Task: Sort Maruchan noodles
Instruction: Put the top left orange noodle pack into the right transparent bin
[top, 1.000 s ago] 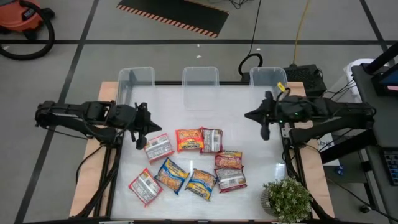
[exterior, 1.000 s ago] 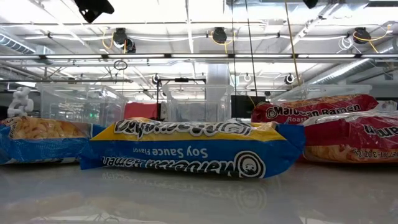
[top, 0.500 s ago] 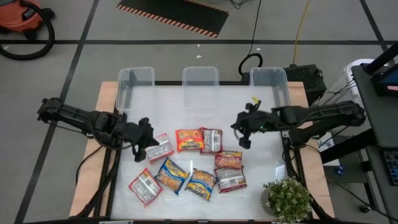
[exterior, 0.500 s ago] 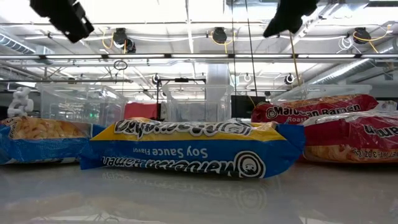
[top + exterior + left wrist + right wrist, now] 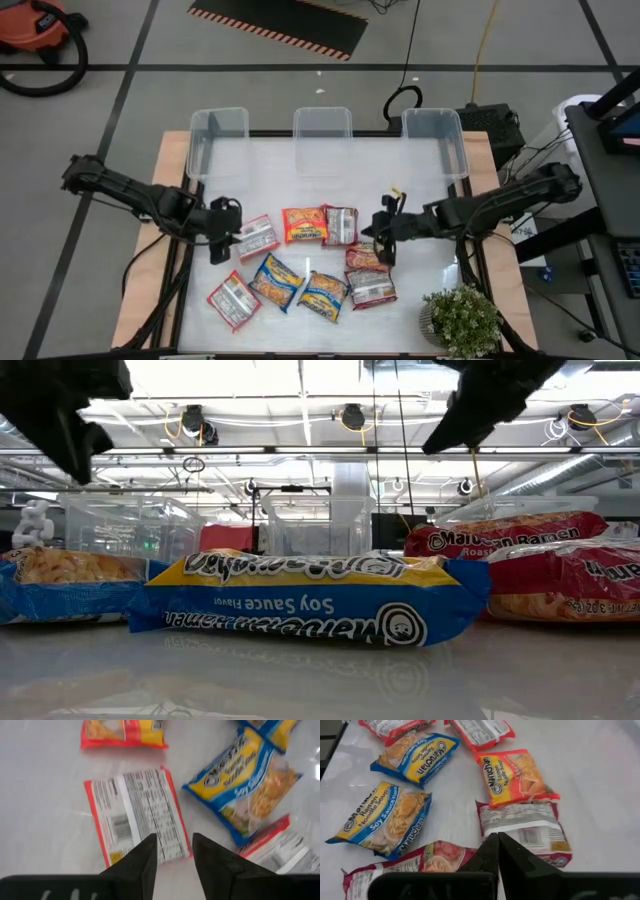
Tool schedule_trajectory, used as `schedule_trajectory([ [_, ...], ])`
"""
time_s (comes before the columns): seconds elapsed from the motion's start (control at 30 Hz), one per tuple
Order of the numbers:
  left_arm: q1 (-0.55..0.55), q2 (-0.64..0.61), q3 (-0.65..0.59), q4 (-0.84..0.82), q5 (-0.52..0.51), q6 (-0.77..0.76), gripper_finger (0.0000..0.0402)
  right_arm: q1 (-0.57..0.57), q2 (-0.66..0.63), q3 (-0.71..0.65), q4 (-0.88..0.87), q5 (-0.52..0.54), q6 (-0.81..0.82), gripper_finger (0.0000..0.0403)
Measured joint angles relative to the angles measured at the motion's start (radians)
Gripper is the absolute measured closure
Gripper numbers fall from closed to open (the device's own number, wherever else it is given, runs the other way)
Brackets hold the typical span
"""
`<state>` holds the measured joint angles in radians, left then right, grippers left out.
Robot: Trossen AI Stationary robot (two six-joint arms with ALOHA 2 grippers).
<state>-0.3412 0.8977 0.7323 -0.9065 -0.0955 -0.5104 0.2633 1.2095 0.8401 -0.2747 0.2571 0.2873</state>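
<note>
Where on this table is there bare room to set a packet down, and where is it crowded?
Free: the strip between the three bins and the packet cluster, and the table right of the right gripper. Crowded: the centre-front, where packets touch or overlap, with the left gripper at its left edge.

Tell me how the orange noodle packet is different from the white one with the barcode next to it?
The orange packet lies picture side up; the white packet lies back side up, showing small print. The orange packet is orange all over; the white packet has only red edges. The left gripper hangs close to the white packet, not the orange packet. Both lie flat on the table.
</note>
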Motion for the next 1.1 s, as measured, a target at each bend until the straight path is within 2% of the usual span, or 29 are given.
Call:
schedule_trajectory([
  [0.17,-0.033,0.002,-0.054,-0.025,0.008,-0.032,0.0247,0.034,0.000,-0.083,0.114,0.000,0.034,0.0403],
  [0.3,-0.041,0.023,-0.105,-0.036,0.007,-0.073,0.0213,0.052,0.000,-0.132,0.190,0.001,0.066,0.0403],
  [0.57,-0.038,0.142,-0.138,-0.055,-0.043,-0.067,0.0152,0.066,0.000,-0.145,0.235,0.002,0.062,0.0403],
  [0.8,-0.038,0.290,-0.138,-0.086,-0.071,-0.061,0.0144,0.066,0.000,-0.145,0.250,0.003,0.034,0.0403],
  [1.1,-0.038,0.415,-0.138,-0.009,-0.116,-0.044,0.0144,0.066,0.000,-0.145,0.249,0.003,0.034,0.0403],
])
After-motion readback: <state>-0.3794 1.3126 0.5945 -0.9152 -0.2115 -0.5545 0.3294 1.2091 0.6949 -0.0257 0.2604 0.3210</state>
